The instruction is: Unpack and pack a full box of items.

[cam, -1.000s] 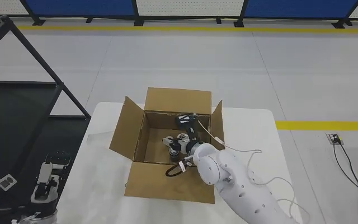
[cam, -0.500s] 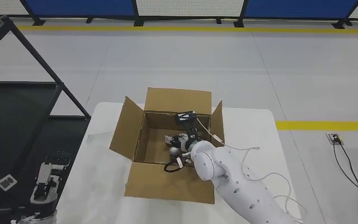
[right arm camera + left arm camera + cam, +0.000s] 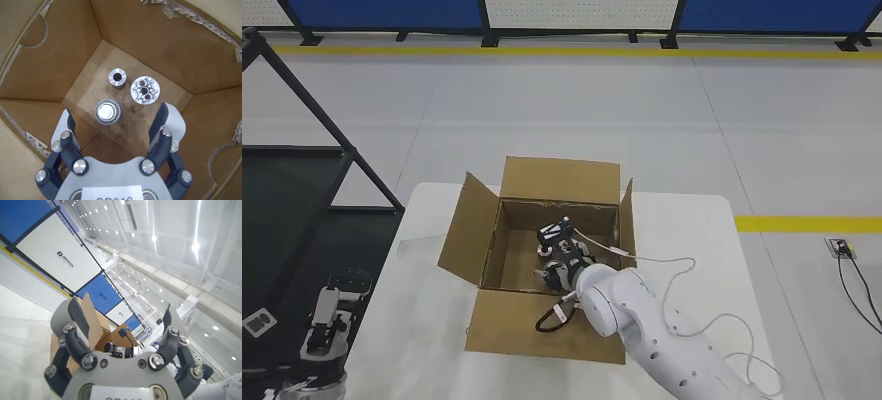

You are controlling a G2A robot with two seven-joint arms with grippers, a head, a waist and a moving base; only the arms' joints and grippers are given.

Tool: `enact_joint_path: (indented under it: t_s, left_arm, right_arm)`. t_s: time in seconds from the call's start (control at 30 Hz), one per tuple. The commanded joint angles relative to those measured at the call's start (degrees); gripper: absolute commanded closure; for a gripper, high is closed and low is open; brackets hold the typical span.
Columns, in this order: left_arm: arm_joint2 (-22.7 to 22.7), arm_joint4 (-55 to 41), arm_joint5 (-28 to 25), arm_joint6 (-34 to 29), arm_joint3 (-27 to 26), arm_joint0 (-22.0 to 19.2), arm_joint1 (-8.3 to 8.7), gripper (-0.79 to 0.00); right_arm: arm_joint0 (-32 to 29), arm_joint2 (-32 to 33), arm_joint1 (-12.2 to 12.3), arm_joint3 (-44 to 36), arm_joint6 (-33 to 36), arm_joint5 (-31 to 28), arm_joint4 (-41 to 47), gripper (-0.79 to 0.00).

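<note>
Left pincer (image 3: 121, 308): released, empty, well apart from the box (image 3: 562, 180).
Right pincer (image 3: 115, 110): released, empty, down inside the box above three parts.
Cup (image 3: 107, 114): upright, straight beneath the pincer.
Sleeve (image 3: 117, 79), disc (image 3: 145, 90): just beyond the cup, apart from it.
Handling: we judged them metal, so stiff, weighty, slick; the cup's round side seemed the best hold.
Room: bare cardboard lay either side of the cup; the box closed in all round, so we favoured a straight lift.
</note>
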Motion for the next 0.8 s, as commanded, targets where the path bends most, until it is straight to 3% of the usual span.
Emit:
enact_joint_path:
  t_s: [0.0, 0.43, 0.6, 0.77]
  left_arm:
    - [0.0, 0.1, 0.1, 0.0, 0.1, -0.1, -0.06, -0.785]
    - [0.0, 0.3, 0.6, 0.1, 0.6, -0.6, -0.39, -0.785]
    - [0.1, 0.3, 0.9, -0.2, 0.7, -0.9, -0.47, -0.785]
    - [0.4, 0.5, 1.3, -0.9, 0.9, -1.6, -0.53, -0.785]
  right_arm:
    - [1.0, -0.6, -0.5, 0.7, 2.3, 0.5, 0.0, -0.785]
    - [6.0, -3.4, -4.2, 7.2, 5.2, 4.0, 0.4, -0.785]
    - [4.1, -2.4, -4.1, 3.5, 4.5, 5.5, -2.4, -0.785]
    - [-1.5, 1.5, -2.6, -6.0, 3.7, 8.7, -8.4, -0.785]
